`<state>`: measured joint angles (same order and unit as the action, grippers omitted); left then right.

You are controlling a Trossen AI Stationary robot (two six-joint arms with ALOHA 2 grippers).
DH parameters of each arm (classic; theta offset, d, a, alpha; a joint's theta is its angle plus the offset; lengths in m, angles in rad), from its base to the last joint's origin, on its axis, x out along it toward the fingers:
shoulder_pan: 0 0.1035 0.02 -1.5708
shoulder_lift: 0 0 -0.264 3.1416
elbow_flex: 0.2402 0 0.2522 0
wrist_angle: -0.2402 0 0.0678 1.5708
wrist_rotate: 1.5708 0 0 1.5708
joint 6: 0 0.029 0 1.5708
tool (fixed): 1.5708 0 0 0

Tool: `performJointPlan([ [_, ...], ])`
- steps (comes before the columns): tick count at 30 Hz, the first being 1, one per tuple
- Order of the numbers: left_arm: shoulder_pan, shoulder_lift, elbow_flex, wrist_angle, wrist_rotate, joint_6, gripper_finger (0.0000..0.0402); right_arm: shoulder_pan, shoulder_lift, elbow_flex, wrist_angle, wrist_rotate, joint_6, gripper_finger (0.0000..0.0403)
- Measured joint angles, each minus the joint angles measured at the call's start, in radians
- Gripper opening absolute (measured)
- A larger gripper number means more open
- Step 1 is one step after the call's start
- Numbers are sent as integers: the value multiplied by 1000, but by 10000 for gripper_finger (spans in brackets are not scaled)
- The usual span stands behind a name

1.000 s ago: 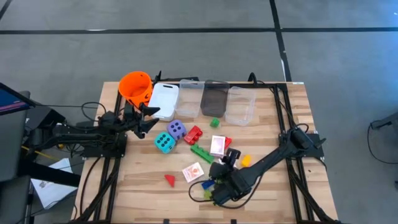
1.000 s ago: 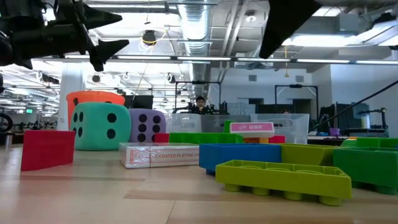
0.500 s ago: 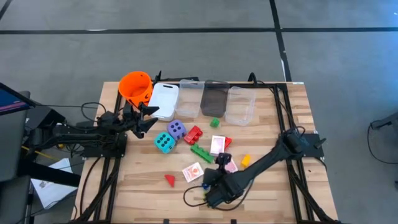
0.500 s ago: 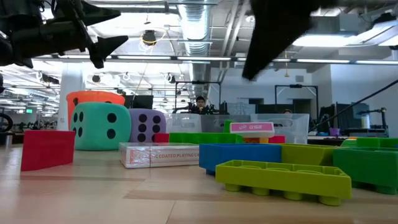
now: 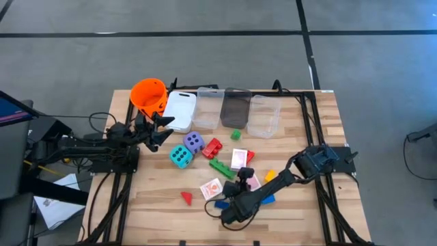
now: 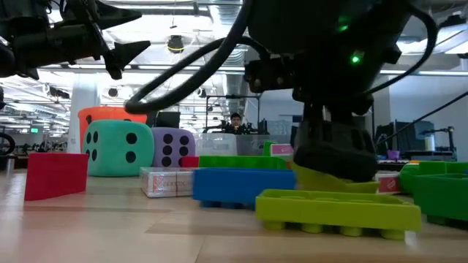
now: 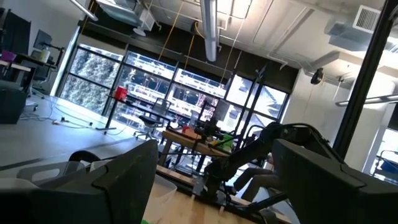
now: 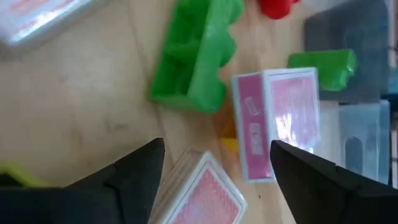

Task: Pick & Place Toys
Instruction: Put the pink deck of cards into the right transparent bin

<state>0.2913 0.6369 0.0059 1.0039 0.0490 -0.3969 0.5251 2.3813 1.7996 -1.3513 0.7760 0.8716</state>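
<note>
Right gripper (image 5: 240,193) low at table's 6 o'clock edge, jaws spread and empty, above a card pack (image 8: 202,196). Lime brick (image 6: 338,210) and blue brick (image 6: 238,186) nearest the front. Red wedge (image 5: 186,197) toward 7 o'clock. Centre: green brick (image 5: 220,167), second card pack (image 5: 240,159), teal die (image 5: 180,156), purple die (image 5: 194,142). Left gripper (image 5: 164,124) raised at 10 o'clock, jaws released, beside orange bucket (image 5: 149,96). Clear bins (image 5: 263,116) along 12 o'clock.

Open-plan robotics lab: exposed ceiling ducts (image 6: 232,29), big windows (image 7: 106,93), equipment benches (image 7: 199,140), a seated person (image 6: 235,123) behind
</note>
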Motion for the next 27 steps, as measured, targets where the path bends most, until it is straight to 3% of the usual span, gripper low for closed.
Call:
performJointPlan([
  [27,0,0,0,-1,0,0,310,-123,3,-3,-25,-24,21,276],
])
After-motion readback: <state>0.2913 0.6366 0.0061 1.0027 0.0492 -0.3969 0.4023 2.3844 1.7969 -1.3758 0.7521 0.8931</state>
